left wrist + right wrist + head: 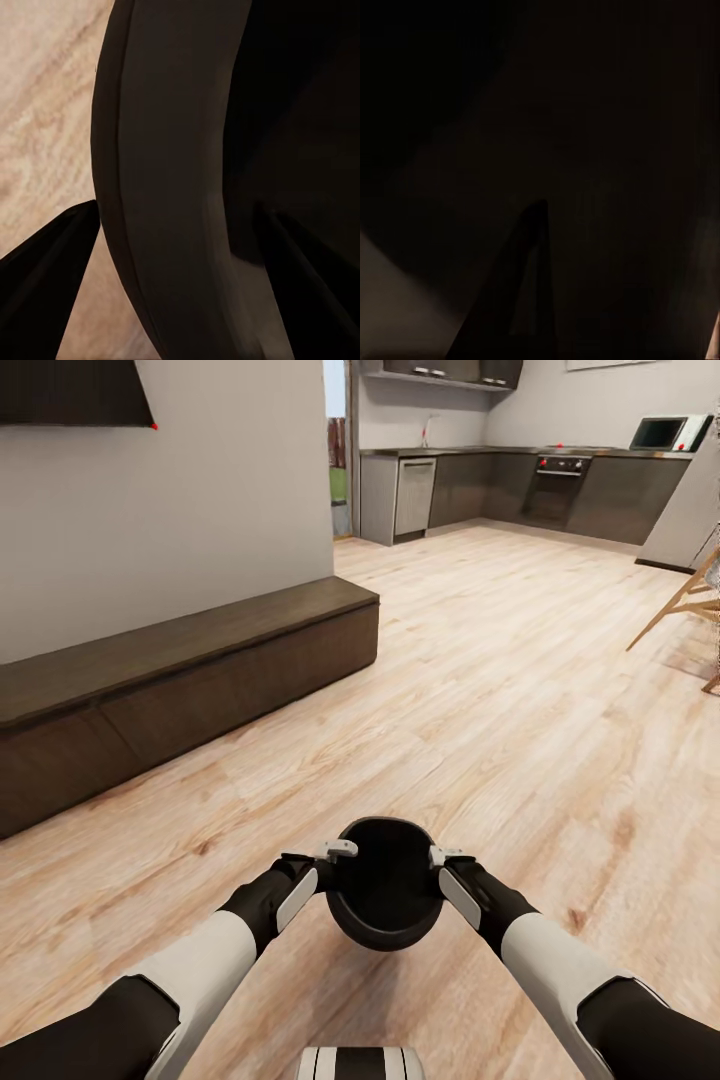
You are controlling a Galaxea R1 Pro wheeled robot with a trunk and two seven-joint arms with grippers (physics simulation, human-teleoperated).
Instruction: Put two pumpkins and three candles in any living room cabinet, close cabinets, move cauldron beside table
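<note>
The black cauldron (385, 890) hangs in front of my trunk above the wooden floor, mouth facing up. My left gripper (335, 852) is shut on its left rim and my right gripper (441, 857) on its right rim. In the left wrist view the cauldron's rim (172, 187) runs between the two dark fingers (45, 292). The right wrist view is dark with the cauldron's wall (585, 150) close up. The long low dark-brown cabinet (200, 660) stands along the wall at the left, its fronts flush. The pumpkins, the candles and the table are out of view.
Pale wood floor (500, 690) stretches ahead to a dark kitchen (520, 485) at the back. A wooden chair's legs (690, 605) stick in at the right edge. A dark panel (70, 390) hangs on the wall above the cabinet.
</note>
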